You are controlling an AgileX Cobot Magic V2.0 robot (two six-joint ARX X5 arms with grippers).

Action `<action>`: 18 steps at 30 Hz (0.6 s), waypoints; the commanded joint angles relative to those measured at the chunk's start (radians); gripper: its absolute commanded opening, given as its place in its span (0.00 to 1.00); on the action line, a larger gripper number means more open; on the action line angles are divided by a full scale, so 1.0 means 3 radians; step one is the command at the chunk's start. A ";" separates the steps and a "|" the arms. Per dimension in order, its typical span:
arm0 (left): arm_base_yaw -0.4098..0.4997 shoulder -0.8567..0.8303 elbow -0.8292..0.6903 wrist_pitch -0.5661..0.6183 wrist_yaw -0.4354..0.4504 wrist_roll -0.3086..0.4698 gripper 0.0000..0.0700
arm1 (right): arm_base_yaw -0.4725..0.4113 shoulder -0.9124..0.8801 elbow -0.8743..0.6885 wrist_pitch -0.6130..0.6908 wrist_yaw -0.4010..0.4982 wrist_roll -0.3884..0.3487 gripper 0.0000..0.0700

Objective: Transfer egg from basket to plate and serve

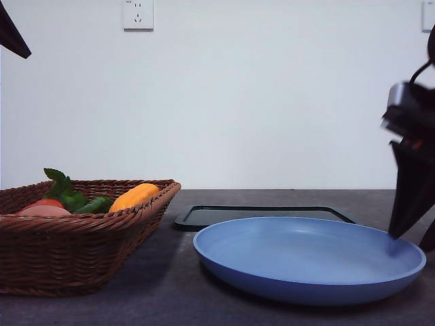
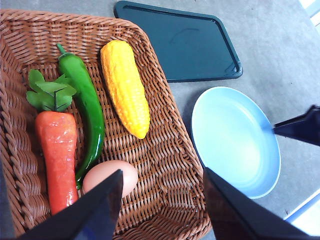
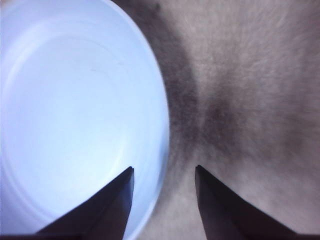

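Left wrist view looks down into the basket point(image 2: 150, 100). The egg point(image 2: 111, 176) lies near one corner of it, just beside the tip of the carrot point(image 2: 57, 155) and the end of the green pepper point(image 2: 87, 115). A yellow corn cob point(image 2: 125, 87) lies next to the pepper. The left hand point(image 2: 160, 205) hangs over the basket with its two fingers spread wide and nothing between them. One finger is partly in front of the egg.

The blue plate point(image 2: 235, 140) sits on the grey worktop point(image 2: 280, 45) beside the basket, with a black tray point(image 2: 180, 40) behind it.

The right hand point(image 3: 164, 195) is open too and holds nothing. It sits over the edge of the plate, one finger over the blue and one over the worktop.
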 commanded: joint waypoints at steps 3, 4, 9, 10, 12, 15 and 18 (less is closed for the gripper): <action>-0.0008 0.0023 0.0053 0.0036 0.0008 -0.0005 0.46 | 0.0017 0.0213 0.0032 0.0179 -0.0211 0.0076 0.33; -0.0008 0.0023 0.0053 0.0036 0.0008 -0.0005 0.46 | 0.0017 0.0247 0.0032 0.0211 -0.0247 0.0088 0.31; -0.0008 0.0023 0.0053 0.0036 0.0008 -0.0004 0.46 | 0.0016 0.0361 0.0032 0.0265 -0.0243 0.0143 0.09; -0.0008 0.0023 0.0053 0.0037 0.0008 -0.0004 0.46 | 0.0015 0.0372 0.0032 0.0266 -0.0241 0.0143 0.04; -0.0008 0.0023 0.0053 0.0037 0.0008 -0.0005 0.46 | 0.0013 0.0376 0.0032 0.0267 -0.0230 0.0143 0.00; -0.0008 0.0023 0.0053 0.0036 0.0008 -0.0003 0.46 | 0.0013 0.0344 0.0033 0.0265 -0.0220 0.0143 0.00; -0.0009 0.0023 0.0054 0.0028 0.0009 -0.0003 0.48 | 0.0007 0.0249 0.0033 0.0230 -0.0219 0.0147 0.00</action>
